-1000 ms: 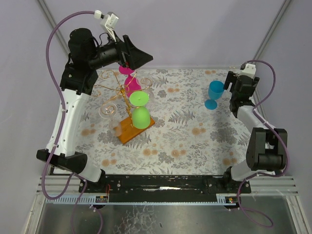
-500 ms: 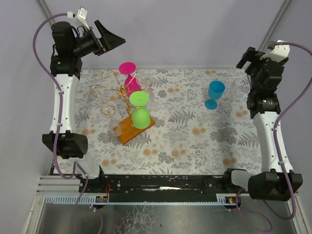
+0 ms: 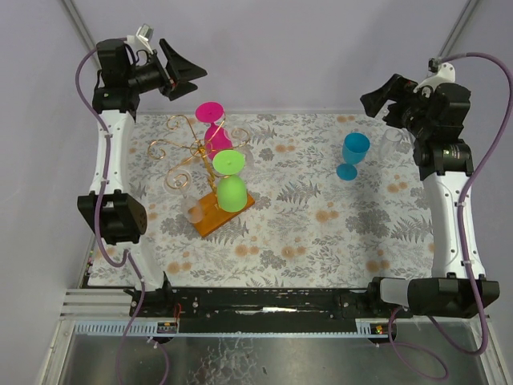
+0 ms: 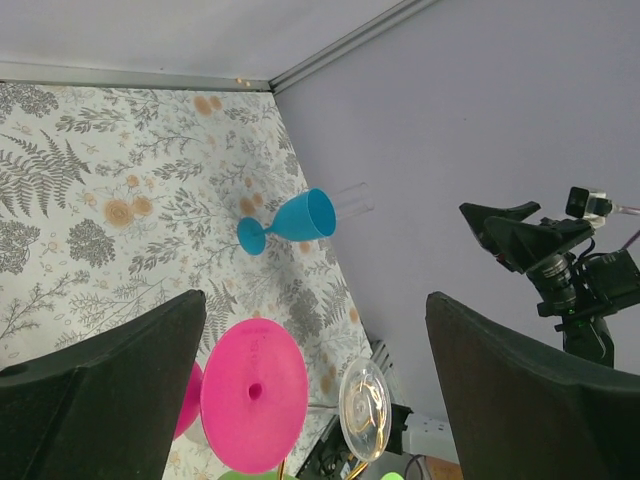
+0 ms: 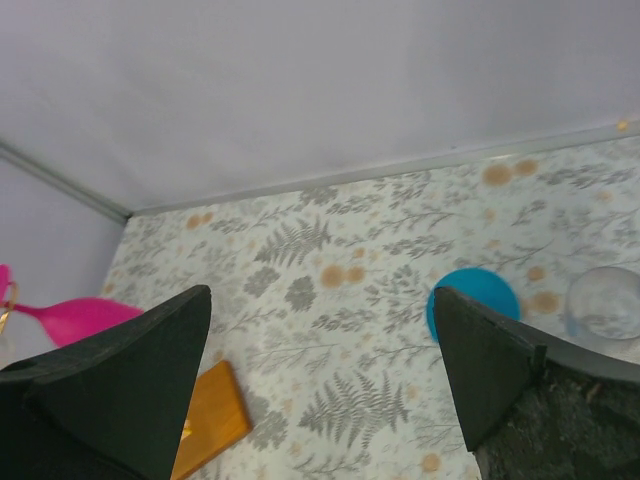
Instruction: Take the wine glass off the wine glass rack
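The wine glass rack (image 3: 191, 149) is a gold wire tree on an orange-brown wooden base (image 3: 215, 213), left of the table's middle. A pink glass (image 3: 213, 126), a green glass (image 3: 230, 181) and clear glasses (image 3: 178, 181) hang on it upside down. My left gripper (image 3: 183, 70) is open and empty, high above the table's back left, apart from the rack. In the left wrist view the gripper (image 4: 313, 297) looks down on the pink foot (image 4: 255, 393) and a clear foot (image 4: 364, 410). My right gripper (image 3: 381, 96) is open and empty, raised at the back right; its wrist view (image 5: 322, 291) shows the base (image 5: 205, 420).
A blue glass (image 3: 351, 154) stands upright on the floral cloth at the back right, with a clear glass (image 3: 390, 141) next to it. Both show in the right wrist view, the blue one (image 5: 472, 300) and the clear one (image 5: 605, 300). Lavender-grey walls close the back and sides.
My left gripper has drawn back from the pink glass on the rack, to the back left. My right arm has risen from beside the blue glass. The glasses have not moved.
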{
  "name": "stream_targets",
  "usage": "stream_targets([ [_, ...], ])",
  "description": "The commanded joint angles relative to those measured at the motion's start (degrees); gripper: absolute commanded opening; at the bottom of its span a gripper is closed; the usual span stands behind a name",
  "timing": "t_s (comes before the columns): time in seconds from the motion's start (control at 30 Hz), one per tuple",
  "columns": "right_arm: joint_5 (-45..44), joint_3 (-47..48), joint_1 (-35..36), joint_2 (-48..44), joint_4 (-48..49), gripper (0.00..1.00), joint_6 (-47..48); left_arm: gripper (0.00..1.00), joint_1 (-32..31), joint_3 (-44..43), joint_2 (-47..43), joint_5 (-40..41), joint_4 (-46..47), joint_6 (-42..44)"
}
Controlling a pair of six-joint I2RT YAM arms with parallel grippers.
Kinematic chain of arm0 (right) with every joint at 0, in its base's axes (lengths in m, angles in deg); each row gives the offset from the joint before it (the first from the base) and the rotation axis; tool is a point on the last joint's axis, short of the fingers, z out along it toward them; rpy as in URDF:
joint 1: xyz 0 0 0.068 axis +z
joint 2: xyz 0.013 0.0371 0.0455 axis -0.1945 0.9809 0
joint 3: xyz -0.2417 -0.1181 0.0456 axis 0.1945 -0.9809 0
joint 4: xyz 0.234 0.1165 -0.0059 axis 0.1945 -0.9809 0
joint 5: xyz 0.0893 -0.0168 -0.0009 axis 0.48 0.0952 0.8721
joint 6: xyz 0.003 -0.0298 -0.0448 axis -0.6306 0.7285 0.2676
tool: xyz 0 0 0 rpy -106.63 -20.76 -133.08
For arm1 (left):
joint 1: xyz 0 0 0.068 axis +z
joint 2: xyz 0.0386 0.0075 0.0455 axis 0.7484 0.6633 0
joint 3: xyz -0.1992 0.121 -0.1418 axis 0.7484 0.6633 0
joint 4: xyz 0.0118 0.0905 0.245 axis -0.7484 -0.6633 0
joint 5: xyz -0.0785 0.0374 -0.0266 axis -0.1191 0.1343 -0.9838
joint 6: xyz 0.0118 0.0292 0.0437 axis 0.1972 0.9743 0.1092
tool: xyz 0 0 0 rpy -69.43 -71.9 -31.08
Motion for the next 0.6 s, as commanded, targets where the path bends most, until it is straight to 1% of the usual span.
stream_targets([
  [0.0, 10.14, 1.21, 0.01, 0.70, -0.35, 0.99, -6.87, 0.90, 1.16, -2.78, -0.90, -2.82, 1.47, -0.90],
  [0.1, 14.39, 2.63, 0.08, 2.77, -1.08, 0.99, -9.26, 0.90, 1.90, -2.54, -2.11, -1.72, 0.59, 0.15],
  [0.3, 17.62, 4.61, 0.48, 4.71, -1.67, 0.99, -10.54, 0.92, 5.34, -1.15, -7.44, -0.76, -1.15, 2.12],
  [0.4, 18.72, 6.65, 3.17, 6.87, -1.88, 0.99, -12.10, 0.93, 7.47, 1.13, -11.05, -1.36, -1.16, 2.81],
  [0.47, 19.14, 8.46, 6.24, 9.12, -1.90, 0.99, -13.66, 0.94, 8.78, 2.25, -12.84, -2.39, -1.16, 2.48],
  [0.57, 20.99, 9.61, 11.57, 12.54, 1.20, 0.99, -18.32, 0.96, 11.11, 3.35, -15.02, -3.27, -1.11, 1.91],
])
